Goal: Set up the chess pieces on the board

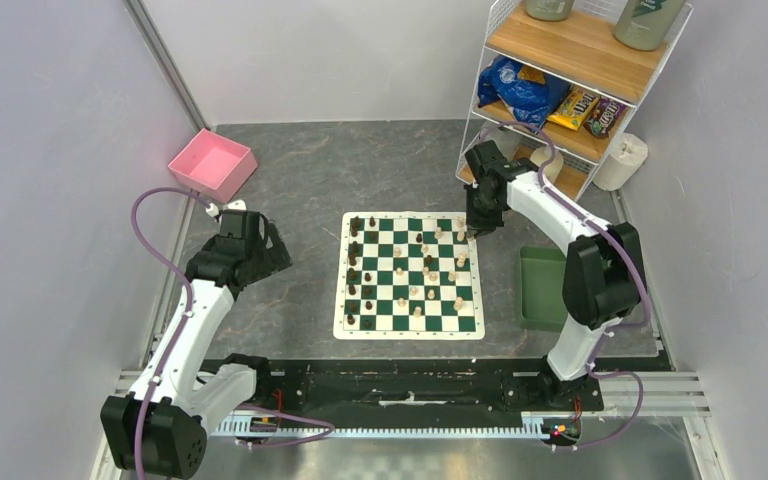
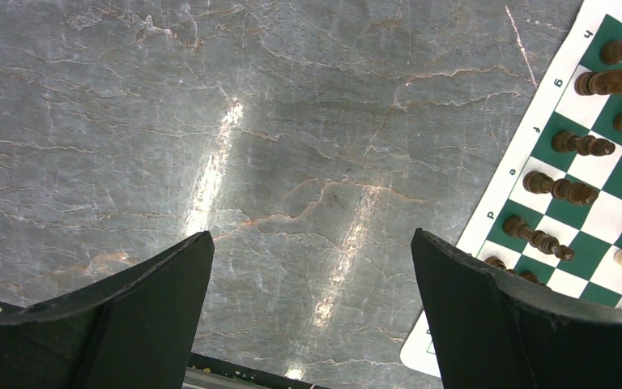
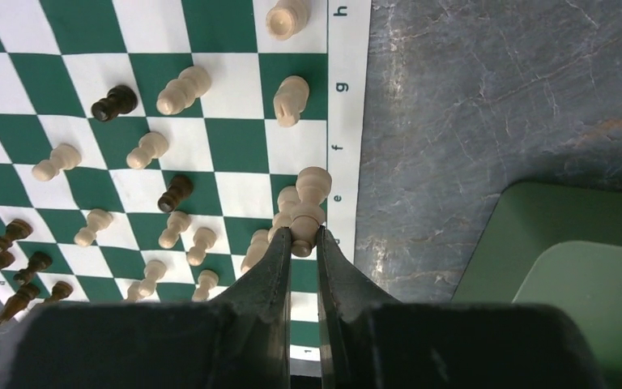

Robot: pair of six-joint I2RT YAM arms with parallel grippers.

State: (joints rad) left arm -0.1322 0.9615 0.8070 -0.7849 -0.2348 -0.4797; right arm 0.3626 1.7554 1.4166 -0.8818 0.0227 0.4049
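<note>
From above, the board [image 1: 407, 334] lies in the middle of the desk [image 1: 300, 190]. The right pincer [image 1: 477, 228] is at its far right corner, while the left pincer [image 1: 272, 250] sits off the board's left side.

The left wrist view shows that pincer gaping wide over bare desk. The board's edge and a row of dark pieces [image 2: 583, 144] are off to its right.

In the right wrist view the pincer is clamped on a pale piece [image 3: 311, 190] — held in the air above the board's edge file, other pale men just beside it and a green tray [image 3: 567, 243] to the right.
</note>
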